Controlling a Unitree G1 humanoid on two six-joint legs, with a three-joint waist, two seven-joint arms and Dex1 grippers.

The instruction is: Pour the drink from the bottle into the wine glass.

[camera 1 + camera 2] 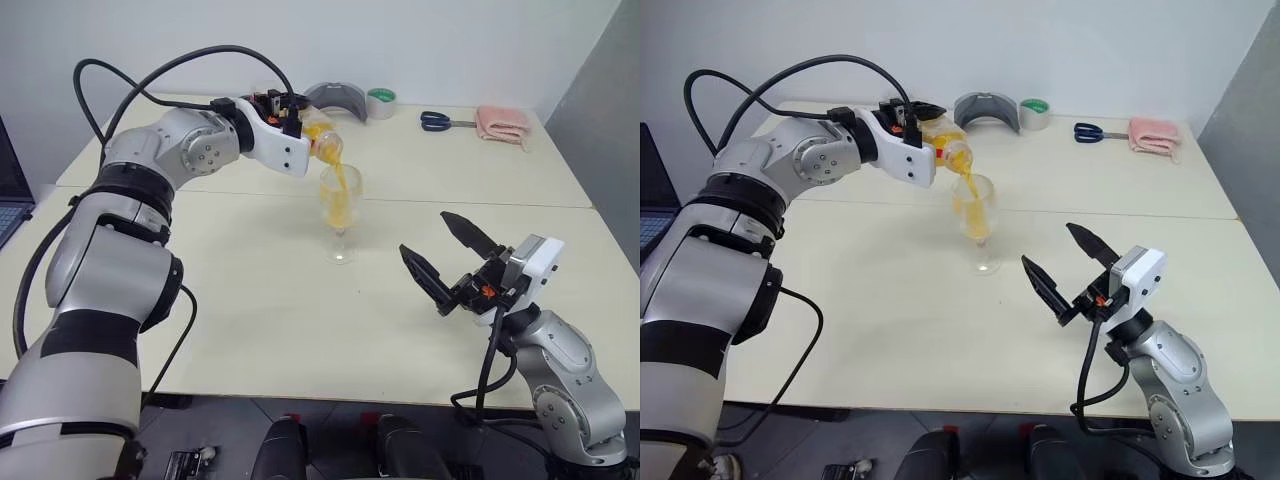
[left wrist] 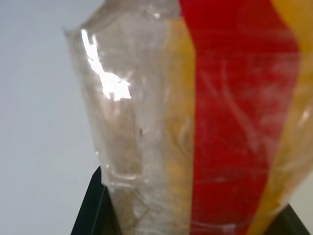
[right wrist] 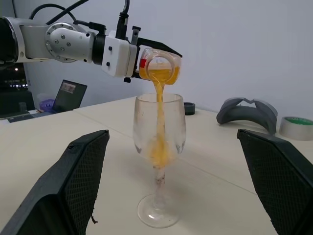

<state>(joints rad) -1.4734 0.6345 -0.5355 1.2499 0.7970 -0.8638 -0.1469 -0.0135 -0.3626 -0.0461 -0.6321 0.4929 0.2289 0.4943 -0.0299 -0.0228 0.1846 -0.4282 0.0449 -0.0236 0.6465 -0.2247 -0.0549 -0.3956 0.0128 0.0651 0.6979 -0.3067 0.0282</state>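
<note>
Drink (image 3: pixel 159 105) falls in 1 thin orange stream from the tipped bottle (image 3: pixel 160 68) into the wine glass (image 3: pixel 159 142), pooling in the bowl. Glass stands upright on the table (image 1: pixel 250 320). Left gripper (image 1: pixel 292 112) clamped on the bottle, mouth just above the rim. Right gripper (image 1: pixel 447 256) spread wide, holding nothing, near the glass, apart from it.

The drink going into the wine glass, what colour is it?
Translucent orange-yellow: the drink streams from the bottle into the wine glass, clearest in the right wrist view.
</note>
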